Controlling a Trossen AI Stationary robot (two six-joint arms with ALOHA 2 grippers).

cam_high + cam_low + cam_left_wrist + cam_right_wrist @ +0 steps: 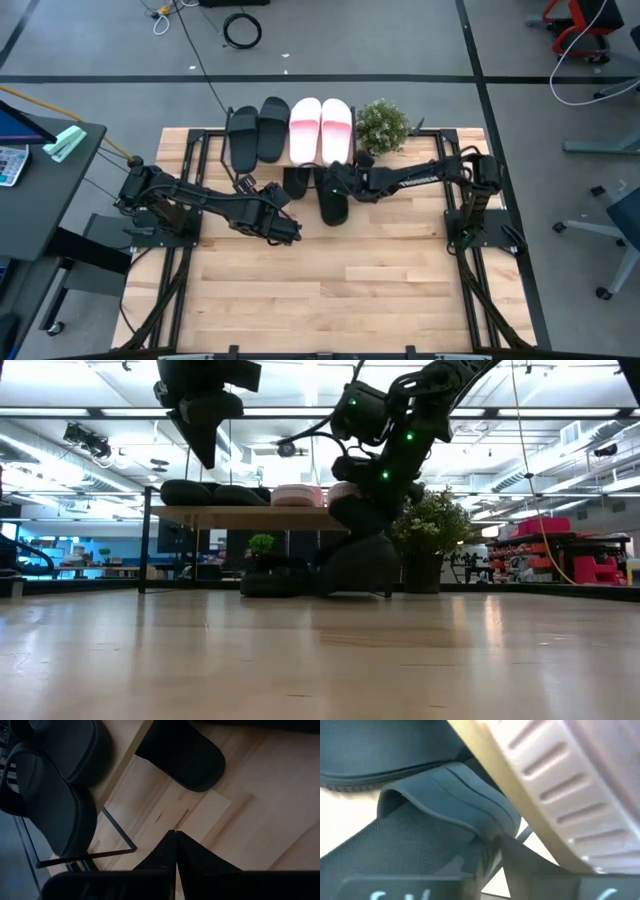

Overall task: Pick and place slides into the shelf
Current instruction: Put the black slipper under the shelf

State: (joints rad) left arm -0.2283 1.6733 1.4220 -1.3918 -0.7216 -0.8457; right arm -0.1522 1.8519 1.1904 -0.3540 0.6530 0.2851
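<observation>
The high view looked straight down on the whole tabletop (pixel 330 290), the low view faced level across it toward the shelf (pixel 240 517) both shared, and each wrist view sat close over slides (pixel 185 750) by that shelf.

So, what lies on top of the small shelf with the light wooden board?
On the shelf top lie two black slides and two pale pink slides. The lower tier is mostly covered; dark slides show there.
</observation>
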